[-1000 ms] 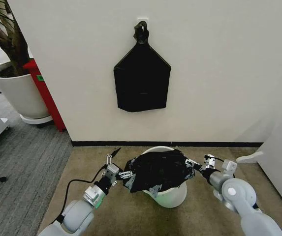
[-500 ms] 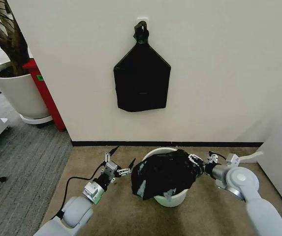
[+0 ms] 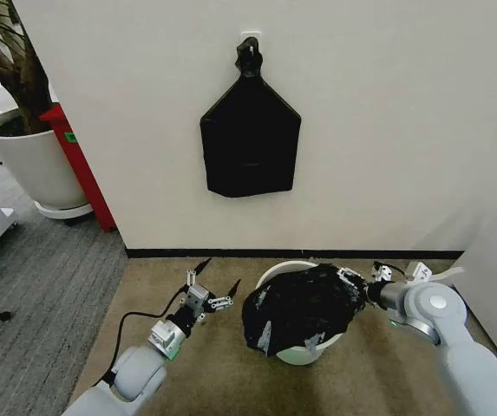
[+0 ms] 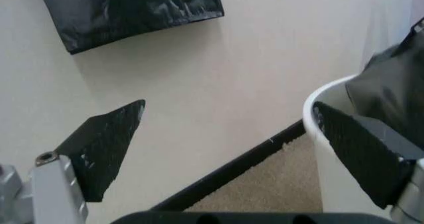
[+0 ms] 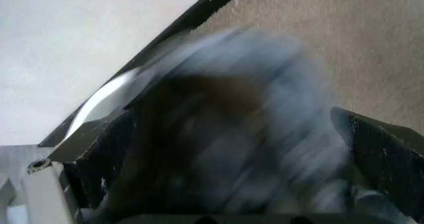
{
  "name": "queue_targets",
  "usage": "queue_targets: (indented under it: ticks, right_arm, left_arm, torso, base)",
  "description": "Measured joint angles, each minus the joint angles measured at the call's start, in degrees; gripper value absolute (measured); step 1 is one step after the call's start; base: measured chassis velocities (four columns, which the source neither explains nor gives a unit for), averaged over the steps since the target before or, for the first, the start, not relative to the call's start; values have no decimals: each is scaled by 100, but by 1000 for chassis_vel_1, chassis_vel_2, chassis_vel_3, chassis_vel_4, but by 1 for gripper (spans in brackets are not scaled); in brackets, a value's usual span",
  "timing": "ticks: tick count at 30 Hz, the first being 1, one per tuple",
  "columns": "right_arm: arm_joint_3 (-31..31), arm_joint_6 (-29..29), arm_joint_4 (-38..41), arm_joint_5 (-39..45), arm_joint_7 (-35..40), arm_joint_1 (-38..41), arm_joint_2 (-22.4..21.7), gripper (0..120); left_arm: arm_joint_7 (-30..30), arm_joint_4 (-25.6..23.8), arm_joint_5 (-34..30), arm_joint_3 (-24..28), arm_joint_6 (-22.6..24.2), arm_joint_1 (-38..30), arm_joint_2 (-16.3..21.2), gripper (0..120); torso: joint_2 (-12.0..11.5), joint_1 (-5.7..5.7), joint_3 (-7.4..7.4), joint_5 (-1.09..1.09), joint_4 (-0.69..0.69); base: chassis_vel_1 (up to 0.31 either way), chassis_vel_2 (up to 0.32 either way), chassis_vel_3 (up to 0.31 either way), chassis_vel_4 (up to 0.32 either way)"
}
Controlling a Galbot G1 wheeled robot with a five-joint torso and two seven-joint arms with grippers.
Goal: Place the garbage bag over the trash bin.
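Right gripper (image 3: 358, 287): open, by garbage bag (image 3: 298, 308) at right of trash bin (image 3: 276, 272).
Left gripper (image 3: 215, 295): spread wide, empty, left of bin.
Risk: bag may slide off rim, not held.

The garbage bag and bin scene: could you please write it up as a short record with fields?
garbage bag: crumpled over the bin's mouth, covering most of it
trash bin: upright on carpet by the wall; rim bare at the back left
left gripper: open, left of the bin, off the bag
right gripper: at the bag's right edge, open
black bundle: hanging on the wall above
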Motion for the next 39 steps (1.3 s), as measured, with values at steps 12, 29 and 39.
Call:
queue_targets:
  ticks: [12,29,39]
  right_arm:
    - [-222,125,460,-738,63,-55,-35,100]
    - [-1395,461,127,-4673,-5456,1237,-2006,100]
    - [-4213,80,-1248,-5468,-7136,4141,-2246,100]
  left_arm:
    - [-16,-15,-8,-40,-11,90,-121,100]
    - [-631,-1171,-636,-465,618,917,-159,100]
    - [-932,-1652,-771,-1002,888,1319,-760,100]
  torso:
    - [0,0,0,0,0]
    - [0,0,0,6,-2]
    - [0,0,0,3,1]
  base:
    - [0,0,0,0]
    - [0,0,0,0]
    - [0,0,0,0]
